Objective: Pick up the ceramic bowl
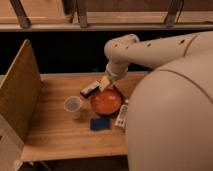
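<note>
The ceramic bowl [105,102] is round, shallow and orange-red with a darker rim. It sits on the wooden table [55,135], right of centre. My gripper [104,83] hangs at the end of the white arm [135,50], just above the bowl's far rim. A small translucent plastic cup [73,106] stands left of the bowl.
A dark snack bar [90,89] lies behind the bowl by the gripper. A blue packet [100,123] lies in front of the bowl, a white packet [121,117] at its right. A wooden panel [17,97] walls the table's left side. The arm's bulk fills the right.
</note>
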You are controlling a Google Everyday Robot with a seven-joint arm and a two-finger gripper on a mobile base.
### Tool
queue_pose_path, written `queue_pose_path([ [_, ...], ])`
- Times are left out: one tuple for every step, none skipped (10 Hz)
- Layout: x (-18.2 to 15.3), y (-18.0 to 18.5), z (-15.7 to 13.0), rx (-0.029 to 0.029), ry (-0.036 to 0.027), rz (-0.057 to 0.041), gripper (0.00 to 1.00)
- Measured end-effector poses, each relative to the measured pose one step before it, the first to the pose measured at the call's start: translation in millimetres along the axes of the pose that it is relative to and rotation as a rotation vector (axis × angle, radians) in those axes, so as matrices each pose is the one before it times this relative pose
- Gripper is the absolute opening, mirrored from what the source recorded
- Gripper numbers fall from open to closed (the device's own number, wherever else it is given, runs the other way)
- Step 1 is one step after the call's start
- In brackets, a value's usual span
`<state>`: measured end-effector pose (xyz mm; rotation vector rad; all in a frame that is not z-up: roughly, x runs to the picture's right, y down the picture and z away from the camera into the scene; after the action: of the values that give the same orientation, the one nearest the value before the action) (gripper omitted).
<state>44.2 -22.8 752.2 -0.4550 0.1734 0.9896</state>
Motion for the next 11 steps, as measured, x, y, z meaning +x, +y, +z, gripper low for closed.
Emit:
queue_pose_path([
  [-1.50,-2.12,16.03,0.01097,0.02015,0.02136,0.80],
  [-3.10,0.54,20.40,0.00812,0.02664,0.02988,0.80],
  [-2.29,0.63,14.42,0.00094,0.01839,0.02217,0.80],
  [-1.29,0.45,11.95,-0.00389,0.01484,0.01879,0.80],
  [-2.47,-0.97,16.90,-0.00784,0.01979,0.02397,0.80],
  [-1.03,-3.00,9.65,-0.01077,0.00977,0.02547,0.80],
  [0.27,-8.38,11.77,-0.01046,0.01293,0.03145,0.80],
  [-0.02,-3.79,5.72,-0.00855,0.00546,0.01687,0.80],
  [-0.58,1.04,-0.37,-0.00053,-0.00041,-0.00213,0.80],
  [-0.50,1.45,0.30,-0.00079,0.00038,-0.00193,0.80],
  [0.30,-0.03,-0.20,0.00085,0.00029,-0.00097,0.80],
])
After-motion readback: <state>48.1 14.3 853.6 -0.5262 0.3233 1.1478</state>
